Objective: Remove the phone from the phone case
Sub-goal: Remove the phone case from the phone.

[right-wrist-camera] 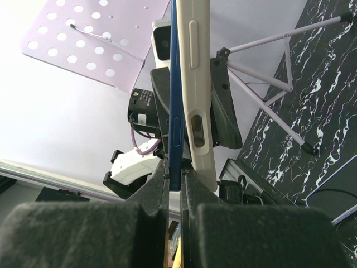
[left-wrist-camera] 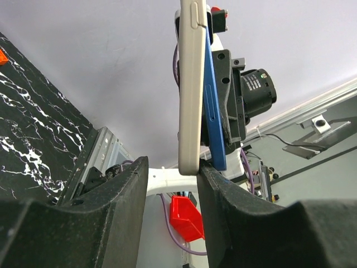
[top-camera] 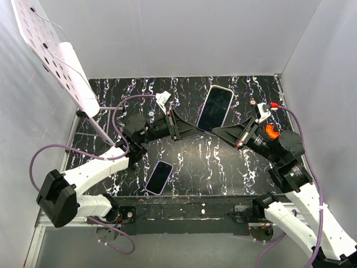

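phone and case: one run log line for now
phone edge pinched by right tool | cream case end inside open left tool | second phone on table

You had the blue phone [top-camera: 215,108] raised above the table [top-camera: 223,167], near the middle of its far edge, dark screen facing up, its bare blue side showing alongside the cream phone case [left-wrist-camera: 189,84] that backed it.

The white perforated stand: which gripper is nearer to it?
Left. The left gripper is right of the stand; the right gripper is farther right, on the phone's other side.
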Tool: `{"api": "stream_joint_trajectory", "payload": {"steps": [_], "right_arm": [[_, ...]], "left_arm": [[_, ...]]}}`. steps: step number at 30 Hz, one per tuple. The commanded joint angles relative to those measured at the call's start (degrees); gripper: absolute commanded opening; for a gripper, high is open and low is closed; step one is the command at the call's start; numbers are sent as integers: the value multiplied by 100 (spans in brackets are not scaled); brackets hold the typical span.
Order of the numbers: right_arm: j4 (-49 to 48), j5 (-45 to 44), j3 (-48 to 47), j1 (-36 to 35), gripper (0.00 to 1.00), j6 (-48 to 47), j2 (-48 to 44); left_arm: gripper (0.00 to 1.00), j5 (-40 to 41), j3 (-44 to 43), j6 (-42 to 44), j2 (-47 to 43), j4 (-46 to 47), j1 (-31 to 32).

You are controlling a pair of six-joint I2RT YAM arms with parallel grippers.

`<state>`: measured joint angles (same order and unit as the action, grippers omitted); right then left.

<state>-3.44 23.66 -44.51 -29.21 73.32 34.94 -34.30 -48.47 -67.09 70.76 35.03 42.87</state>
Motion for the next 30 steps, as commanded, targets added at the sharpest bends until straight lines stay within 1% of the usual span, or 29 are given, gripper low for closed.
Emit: {"api": "stream_joint_trajectory", "payload": {"steps": [1,4,7,9,14,17,21,22,25,27,30], "right_arm": [[-737,60,4,3,1,-11,-119],[-658,60,4,3,1,-63,-110],[-474,25,4,3,1,-168,-136],[-316,7,4,3,1,-247,-163],[-271,51,205,3,1,-266,-224],[-289,112,329,3,1,-257,-216],[-280,270,487,3,1,-274,-180],[-280,306,548,3,1,-283,-189],[-280,350,768,3,1,-248,-233],[-236,367,873,3,1,-257,-294],[334,113,761,3,1,-633,-496]], "left_arm": [[38,310,-286,-102,131,75,2],[34,433,-356,-138,192,-39,2],[26,600,-409,-103,236,-206,2],[22,749,-462,29,201,-495,-24],[0,1250,-707,590,104,-1532,-200],[0,1627,-909,898,131,-2252,-305],[0,2619,-1217,1180,201,-3710,-481],[0,2787,-1235,1224,245,-3905,-525],[0,2912,-1157,1225,482,-4083,-683],[0,2921,-1007,1207,648,-3899,-736],[0,2983,-936,1085,947,-3837,-806]]}}
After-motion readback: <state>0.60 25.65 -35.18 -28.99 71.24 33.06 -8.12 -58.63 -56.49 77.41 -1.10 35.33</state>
